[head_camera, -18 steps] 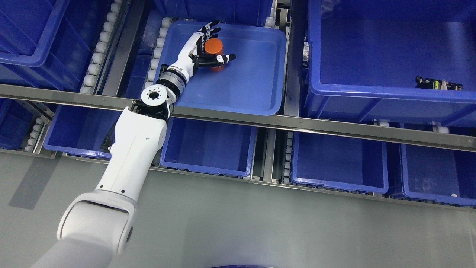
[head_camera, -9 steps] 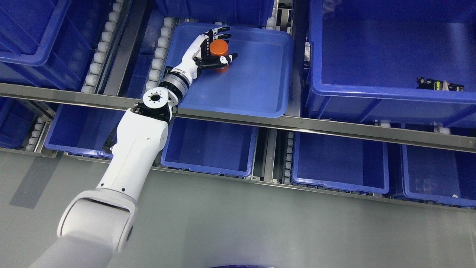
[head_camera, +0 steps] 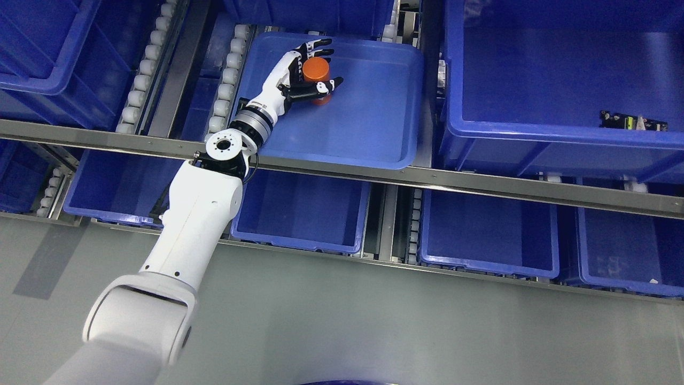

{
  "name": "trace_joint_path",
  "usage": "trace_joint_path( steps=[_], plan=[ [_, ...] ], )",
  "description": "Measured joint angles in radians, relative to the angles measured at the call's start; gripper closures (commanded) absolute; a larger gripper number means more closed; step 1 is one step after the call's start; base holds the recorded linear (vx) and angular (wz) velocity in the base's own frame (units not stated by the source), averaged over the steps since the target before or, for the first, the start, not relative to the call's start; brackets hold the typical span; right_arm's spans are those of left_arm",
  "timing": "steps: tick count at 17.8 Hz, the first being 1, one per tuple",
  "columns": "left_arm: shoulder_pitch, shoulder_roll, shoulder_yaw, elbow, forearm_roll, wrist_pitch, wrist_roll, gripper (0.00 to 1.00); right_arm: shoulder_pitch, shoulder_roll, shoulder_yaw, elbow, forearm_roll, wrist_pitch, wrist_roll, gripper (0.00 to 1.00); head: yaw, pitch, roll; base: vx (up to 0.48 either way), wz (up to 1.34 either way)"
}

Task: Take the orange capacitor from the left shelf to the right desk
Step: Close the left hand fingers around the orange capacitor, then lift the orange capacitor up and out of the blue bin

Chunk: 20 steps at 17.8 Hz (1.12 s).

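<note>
A grey floor fills the lower part of the view, smooth and faintly glossy, with a darker shadow band at its left edge. Above it runs a shelving rack: a long steel rail crosses the frame at a slight slant, and white roller tracks (small plastic wheels in rows) run between the bays. Deep blue bins sit side by side on the lower level, and larger blue crates occupy the upper one. One crate on the right holds a small dark item, too small to identify. Light is even and cool.
</note>
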Motion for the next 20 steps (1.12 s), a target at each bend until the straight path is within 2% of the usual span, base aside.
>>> trace_joint_path(
  steps=[11, 17, 20],
  plan=[
    [0.008, 0.0, 0.004, -0.02, 0.029, -0.044, -0.008, 1.0, 0.0, 0.0, 0.0, 0.0, 0.0, 0.003, 0.002, 0.0, 0.0, 0.0, 0.0, 0.0, 0.0],
    [0.061, 0.0, 0.03, -0.161, 0.077, -0.043, -0.014, 0.98, 0.0, 0.0, 0.0, 0.0, 0.0, 0.003, 0.0, 0.0, 0.0, 0.0, 0.0, 0.0, 0.0],
    [0.114, 0.0, 0.046, -0.273, 0.09, -0.039, 0.063, 0.97, 0.0, 0.0, 0.0, 0.0, 0.0, 0.003, 0.0, 0.0, 0.0, 0.0, 0.0, 0.0, 0.0]
  ],
)
